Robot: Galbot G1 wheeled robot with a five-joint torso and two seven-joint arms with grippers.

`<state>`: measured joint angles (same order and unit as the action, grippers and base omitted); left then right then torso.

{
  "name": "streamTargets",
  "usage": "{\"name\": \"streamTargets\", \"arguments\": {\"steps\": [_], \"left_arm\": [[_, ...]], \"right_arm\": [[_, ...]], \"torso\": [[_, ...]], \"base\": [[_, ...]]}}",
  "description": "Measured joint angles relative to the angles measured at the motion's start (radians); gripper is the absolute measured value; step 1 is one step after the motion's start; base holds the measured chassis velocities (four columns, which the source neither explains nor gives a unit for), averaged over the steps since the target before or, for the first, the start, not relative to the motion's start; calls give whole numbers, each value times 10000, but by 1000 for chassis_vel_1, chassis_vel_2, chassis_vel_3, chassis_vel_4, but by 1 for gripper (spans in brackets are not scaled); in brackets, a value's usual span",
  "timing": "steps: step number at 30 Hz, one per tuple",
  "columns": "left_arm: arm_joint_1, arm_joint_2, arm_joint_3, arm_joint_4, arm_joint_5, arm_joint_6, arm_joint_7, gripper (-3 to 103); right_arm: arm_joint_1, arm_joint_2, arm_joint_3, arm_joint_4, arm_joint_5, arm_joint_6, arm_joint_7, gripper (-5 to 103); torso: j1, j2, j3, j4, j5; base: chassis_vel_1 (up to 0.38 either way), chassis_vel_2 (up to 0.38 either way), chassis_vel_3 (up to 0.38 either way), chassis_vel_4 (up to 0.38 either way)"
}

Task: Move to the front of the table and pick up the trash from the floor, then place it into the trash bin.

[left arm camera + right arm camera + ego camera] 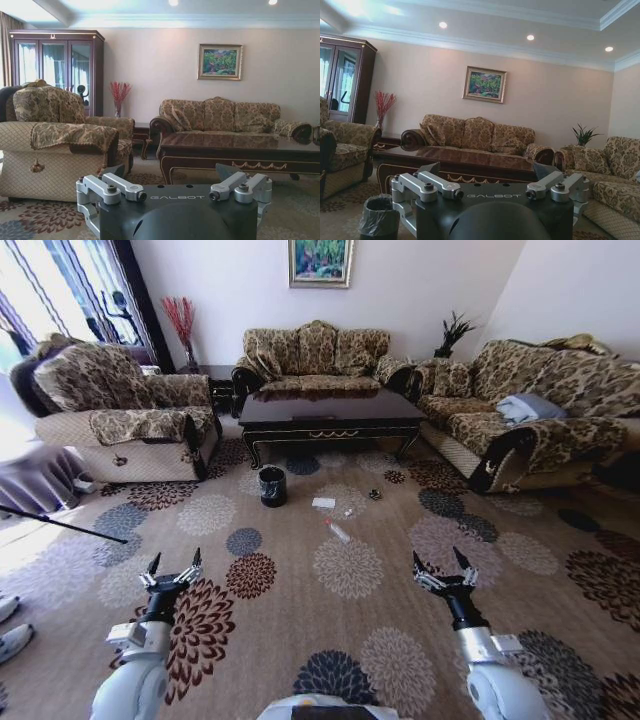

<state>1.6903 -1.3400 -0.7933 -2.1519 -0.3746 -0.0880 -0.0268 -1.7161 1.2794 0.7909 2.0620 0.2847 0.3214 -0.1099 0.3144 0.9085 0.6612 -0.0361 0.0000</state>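
Across the room spreads the floor [300,640], a tan-brown carpet patterned with round flower medallions in brown, dark blue and cream. Far ahead of the robot on it, ringed by patterned brown sofas, stands the table [330,412], long, low and glossy dark-brown wood with curved legs and a gold scroll ornament on its front rail; both wrist views show it too, beyond the gripper bodies [240,150] [455,167]. On the carpet just before the table's left front corner stands the trash bin [272,486], a small black cylinder with a clear plastic liner folded over its rim, upright and apart from the table leg; in the right wrist view it sits beside the gripper body [379,216]. The trash lies on the carpet before the table's middle, to the right of the bin: a clear plastic bottle with a red cap [337,530] lying on its side nearest the robot, a flat white paper square [323,503] just beyond it, and a small dark crumpled wrapper [375,494] farther right. All three pieces lie apart from one another. The left gripper [175,565] and the right gripper [444,564] are held high over the carpet, well short of the trash, each with its fingers spread apart and holding nothing.
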Motion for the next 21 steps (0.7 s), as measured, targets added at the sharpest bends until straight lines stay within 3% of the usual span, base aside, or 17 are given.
{"name": "streamTargets", "arguments": {"steps": [21], "left_arm": [[5,54,3,18,20,-67,0,100]], "right_arm": [[-25,22,-57,-40,8,35,25,100]], "torso": [[-384,-888,-502,0,0]], "base": [[0,0,0,0]]}}
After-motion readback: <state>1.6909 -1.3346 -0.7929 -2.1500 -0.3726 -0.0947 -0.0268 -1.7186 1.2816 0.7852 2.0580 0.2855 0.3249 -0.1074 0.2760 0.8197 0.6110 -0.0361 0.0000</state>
